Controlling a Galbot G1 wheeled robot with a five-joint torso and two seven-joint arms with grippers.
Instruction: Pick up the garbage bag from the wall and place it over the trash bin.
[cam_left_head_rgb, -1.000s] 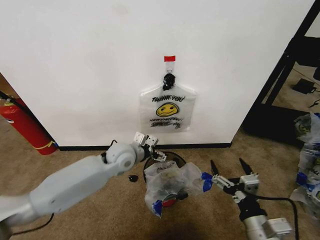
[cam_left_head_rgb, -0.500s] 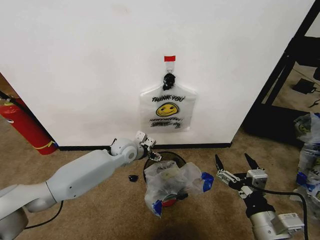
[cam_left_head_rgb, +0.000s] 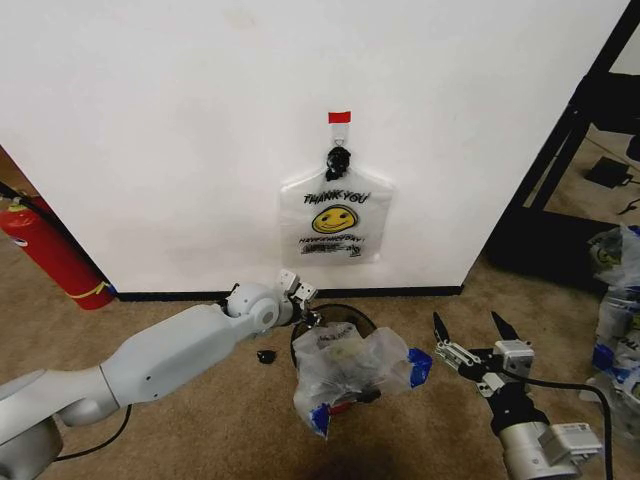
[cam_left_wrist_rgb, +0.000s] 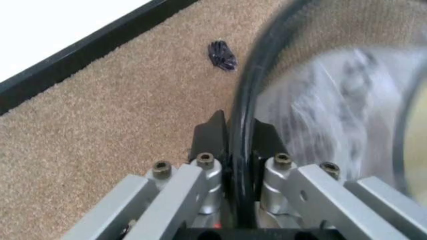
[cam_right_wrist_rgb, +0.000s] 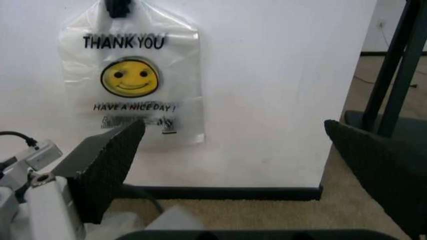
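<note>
Left gripper (cam_left_wrist_rgb: 239, 150) is clamped on the trash bin (cam_left_head_rgb: 345, 318) rim, probably to steady it or seat the liner. The left arm reaches low across the carpet. A plastic bag (cam_left_head_rgb: 350, 372) is already draped over the bin. The garbage bag (cam_left_head_rgb: 335, 217) hangs on the wall (cam_left_head_rgb: 180, 150) hook, untouched. Right gripper (cam_left_head_rgb: 478, 336) hovers beside the bin, jaws spread wide and empty, pointed at the wall.

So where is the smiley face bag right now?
The smiley bag hangs on the white wall from a black hook, just under the red tape strip. In the head view it is above the black trash bin, slightly right of middle.
</note>
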